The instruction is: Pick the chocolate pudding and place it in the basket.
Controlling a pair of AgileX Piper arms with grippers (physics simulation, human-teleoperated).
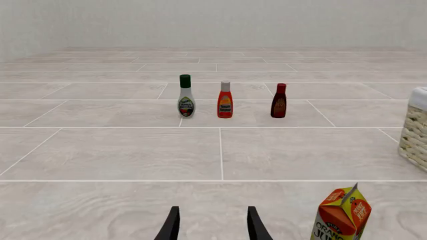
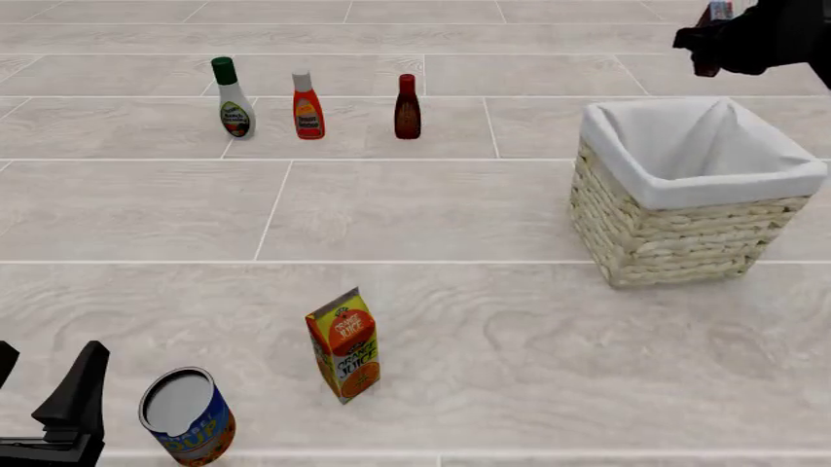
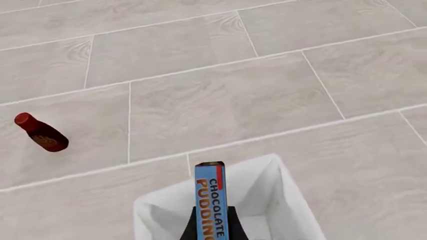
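In the right wrist view the chocolate pudding [image 3: 210,200] is a thin box seen edge-on, light blue with orange lettering. My right gripper [image 3: 212,227] is shut on it, one dark finger on each side. Directly beneath it lies the white cloth lining of the basket [image 3: 287,200]. In the front view the right gripper [image 2: 707,44] hangs high above the far rim of the wicker basket [image 2: 675,233], and only a sliver of the pudding [image 2: 715,12] shows there. My left gripper [image 2: 46,379] stays low at the near left, open and holding nothing [image 1: 212,225].
An orange juice carton [image 2: 344,342] and a tipped can [image 2: 189,416] stand near the left gripper. Three bottles line the far side: green-capped white [image 2: 234,99], orange-red [image 2: 307,107], dark red-brown [image 2: 408,109].
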